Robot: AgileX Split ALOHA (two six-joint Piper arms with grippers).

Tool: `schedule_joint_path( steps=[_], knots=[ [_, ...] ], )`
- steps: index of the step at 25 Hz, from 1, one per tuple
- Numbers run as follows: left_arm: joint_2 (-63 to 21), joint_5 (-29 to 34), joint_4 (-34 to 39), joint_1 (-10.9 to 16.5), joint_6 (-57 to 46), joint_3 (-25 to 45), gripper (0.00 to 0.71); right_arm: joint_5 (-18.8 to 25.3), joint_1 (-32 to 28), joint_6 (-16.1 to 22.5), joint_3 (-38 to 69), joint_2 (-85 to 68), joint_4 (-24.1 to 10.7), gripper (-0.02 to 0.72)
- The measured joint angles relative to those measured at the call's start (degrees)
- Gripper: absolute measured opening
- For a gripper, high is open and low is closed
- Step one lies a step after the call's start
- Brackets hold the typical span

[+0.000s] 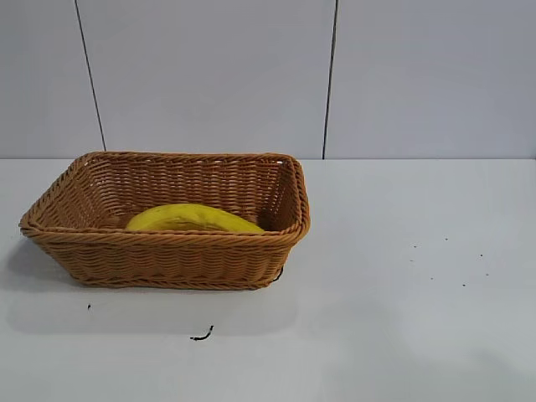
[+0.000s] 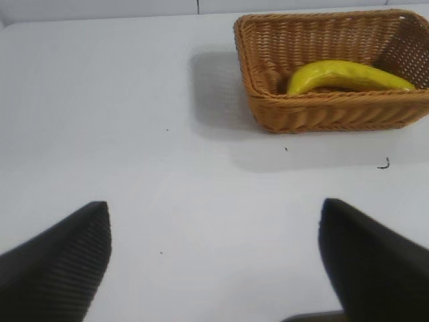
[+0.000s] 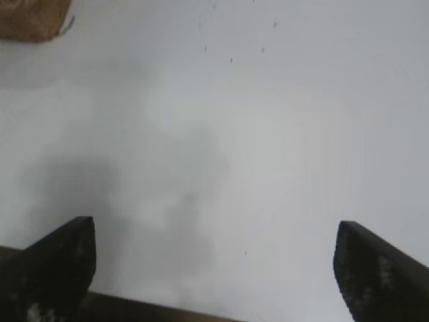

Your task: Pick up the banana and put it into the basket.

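Basket (image 1: 167, 251): on the tabletop (image 1: 402, 318), left of centre.
Banana (image 1: 193, 219): inside the basket, lower half hidden behind the near wall.
Left pincer (image 2: 214, 255): released, fingers spread, over bare tabletop, tips only in frame.
Right pincer (image 3: 214, 268): released, spread wide, holding nothing; basket corner barely visible.

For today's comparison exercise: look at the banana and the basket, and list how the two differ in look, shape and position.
The banana is smooth and yellow; the basket is woven tan-brown wicker. The banana is long and curved; the basket is rectangular with flared sides. The banana lies inside the basket, which stands directly on the white table. The basket is clearly the larger. Neither is held by a gripper.
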Motion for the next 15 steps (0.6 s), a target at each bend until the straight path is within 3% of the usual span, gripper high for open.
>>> schedule_joint_path(
  steps=[15],
  knots=[
    [0.0, 0.0, 0.0, 0.0, 0.0, 0.0, 0.635, 0.1, 0.0, 0.8, 0.1, -2.5, -1.2, 0.656]
  ],
)
